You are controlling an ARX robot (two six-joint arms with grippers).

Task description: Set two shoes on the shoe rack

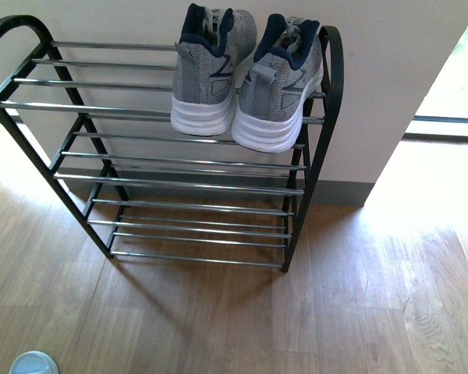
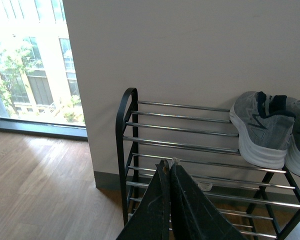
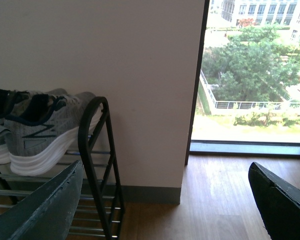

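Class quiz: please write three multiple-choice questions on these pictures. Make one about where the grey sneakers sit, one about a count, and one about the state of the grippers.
1. Where do the grey sneakers stand?
A. On the shoe rack's top tier, at its right end
B. On the bottom tier, in the middle
C. On the floor beside the rack

2. How many sneakers are on the rack?
A. One
B. Two
C. Four

3. Which gripper is wide open?
A. The left only
B. The right only
C. Both

Answers:
1 A: the front view shows the grey sneakers on the top bars of the shoe rack, against its right end.
2 B: two stand side by side.
3 B: the right gripper has its fingers far apart, while the left gripper has its fingers pressed together.
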